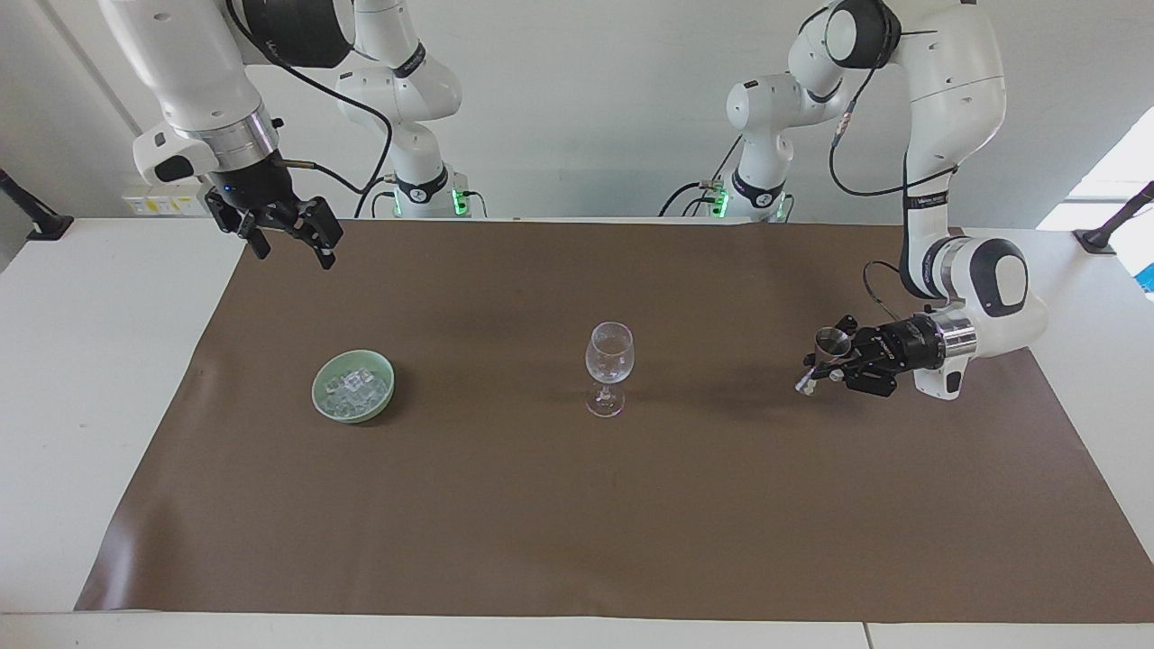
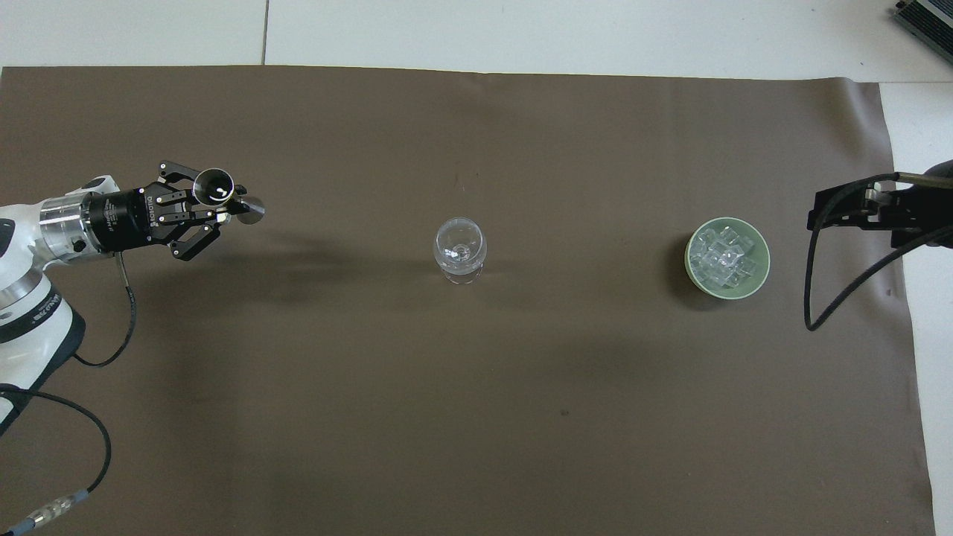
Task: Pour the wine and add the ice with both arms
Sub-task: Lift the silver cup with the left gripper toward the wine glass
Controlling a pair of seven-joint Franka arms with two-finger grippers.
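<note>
A white table (image 1: 81,361) is covered by a brown mat (image 1: 577,505) before a pale wall (image 1: 577,99). The clear ice cubes (image 1: 355,386) are held in a green bowl (image 1: 325,401) toward the right arm's end. A small steel measuring cup (image 1: 827,353) is clamped by the left gripper (image 1: 822,365) above the mat. The waiting right gripper (image 1: 287,236) is spread wide, empty.
</note>
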